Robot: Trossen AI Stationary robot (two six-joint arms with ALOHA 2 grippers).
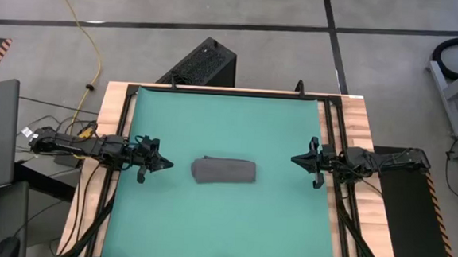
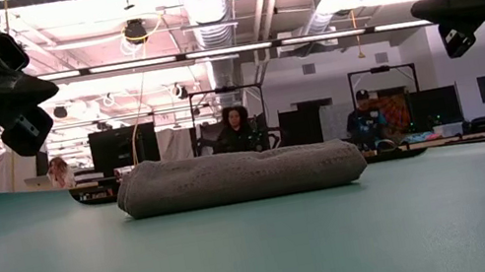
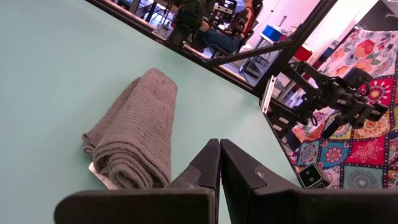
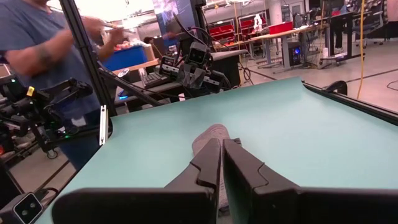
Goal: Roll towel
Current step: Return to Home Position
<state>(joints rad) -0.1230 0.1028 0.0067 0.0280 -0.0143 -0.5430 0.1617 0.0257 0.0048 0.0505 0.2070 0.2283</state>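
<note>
The dark grey towel point(image 1: 223, 170) lies rolled into a short thick roll on the middle of the green mat point(image 1: 229, 120); its coiled end faces the left arm point(image 3: 127, 165), with a bit of white tag under it point(image 3: 98, 175). My left gripper point(image 1: 169, 165) hangs shut above the mat, left of the roll and clear of it. My right gripper point(image 1: 293, 159) hangs slightly open to the right of the roll, also clear. In the low view the roll point(image 2: 239, 174) rests flat on the mat between the two raised grippers point(image 2: 49, 90) point(image 2: 416, 10).
The mat is bordered by the wooden table edges point(image 1: 357, 120) and black frame rails. A black box point(image 1: 201, 63) stands on the floor beyond the far edge. People sit and stand in the room beyond the table point(image 4: 43, 50). Bare mat lies all round the roll.
</note>
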